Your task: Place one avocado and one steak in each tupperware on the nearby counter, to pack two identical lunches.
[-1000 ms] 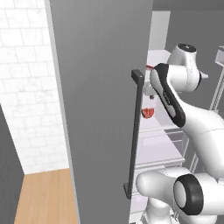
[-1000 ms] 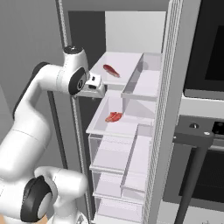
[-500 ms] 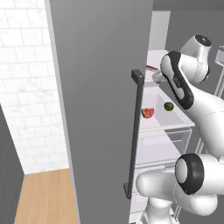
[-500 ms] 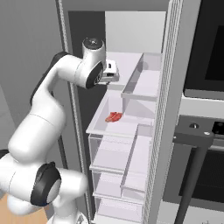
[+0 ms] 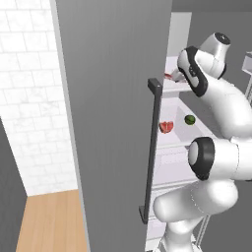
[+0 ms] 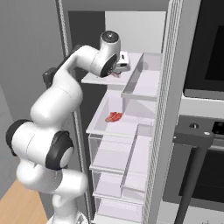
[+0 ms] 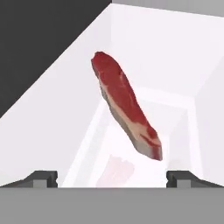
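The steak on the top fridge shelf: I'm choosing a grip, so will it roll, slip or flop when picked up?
The steak is a flat, elongated slab, so rolling seems unlikely. Its smooth, glossy-looking faces may slip between the open gripper fingers. Being long and thin, its ends could droop if pinched mid-length, though it looks rigid here.

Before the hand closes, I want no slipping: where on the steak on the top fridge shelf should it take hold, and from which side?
Probably across the middle of the steak, coming straight on as the open hand faces it on the top shelf. The slab is long and narrow, so the fingers should span its short width; the tapered ends give less to hold.
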